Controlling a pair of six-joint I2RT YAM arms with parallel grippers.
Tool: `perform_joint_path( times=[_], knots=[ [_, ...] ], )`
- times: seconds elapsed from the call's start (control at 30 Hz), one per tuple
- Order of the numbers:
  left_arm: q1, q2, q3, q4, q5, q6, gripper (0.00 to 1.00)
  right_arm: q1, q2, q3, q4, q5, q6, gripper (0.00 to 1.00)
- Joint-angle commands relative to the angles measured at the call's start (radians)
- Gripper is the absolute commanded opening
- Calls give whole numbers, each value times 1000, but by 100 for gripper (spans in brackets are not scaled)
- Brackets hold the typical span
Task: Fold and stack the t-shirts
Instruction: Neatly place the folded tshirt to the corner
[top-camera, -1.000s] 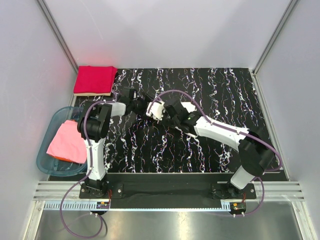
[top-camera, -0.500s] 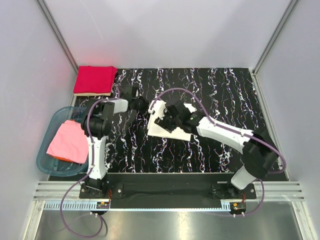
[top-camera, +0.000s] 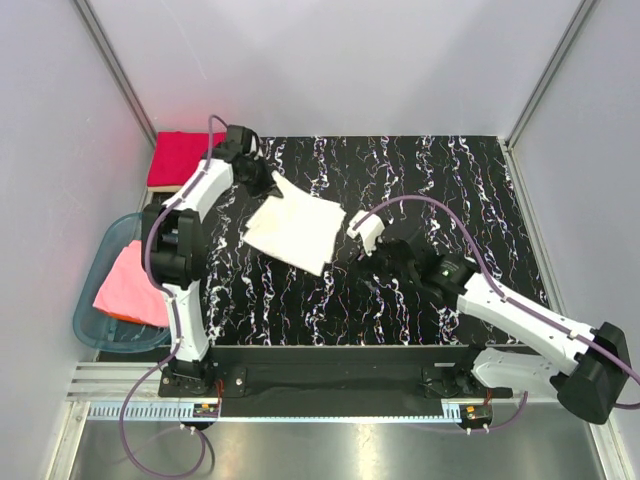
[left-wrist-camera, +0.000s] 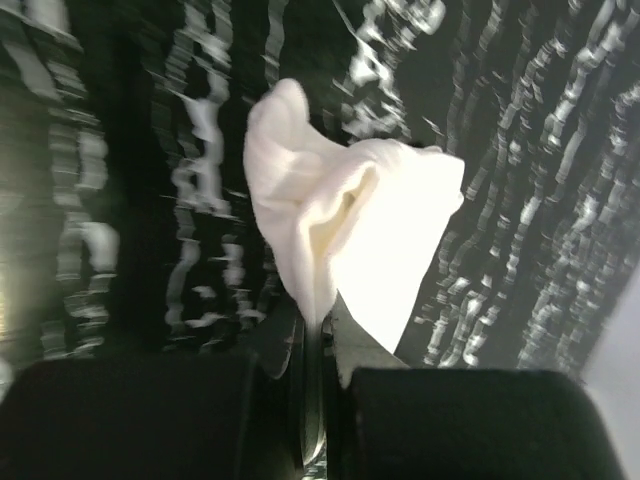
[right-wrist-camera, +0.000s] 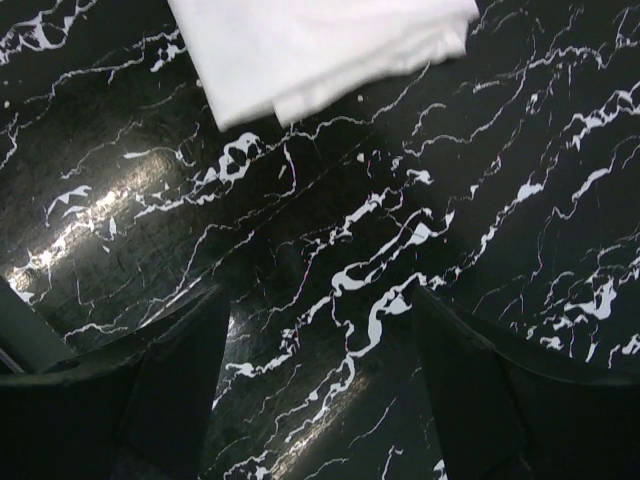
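The white t-shirt is folded and hangs or trails on the mat from its far-left corner, with my left gripper shut on that corner. In the left wrist view the cloth bunches up out of the closed left gripper. My right gripper is open just right of the shirt, touching nothing. The right wrist view has the right gripper over bare mat and the shirt's edge beyond it. The red t-shirt lies folded at the far left. The pink t-shirt sits in the tub.
The black white-streaked mat covers the table. A translucent teal tub stands off the mat's left edge beside the left arm. Grey walls close in the left, far and right sides.
My left gripper shut on the white shirt's corner and carried it toward the far left. My right gripper opened, let the shirt go and drew back to the right.
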Motion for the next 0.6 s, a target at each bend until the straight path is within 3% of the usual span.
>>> perform_joint_path(
  times=[0.0, 0.37, 0.57],
  knots=[
    [31, -32, 126, -170, -145, 167, 0, -5, -44, -28, -27, 31, 49, 80],
    [107, 93, 536, -256, -347, 381, 0, -3, -38, -10, -73, 23, 53, 80],
    [128, 168, 699, -233, -355, 476, 0, -5, 16, 16, -71, 9, 20, 80]
  ],
)
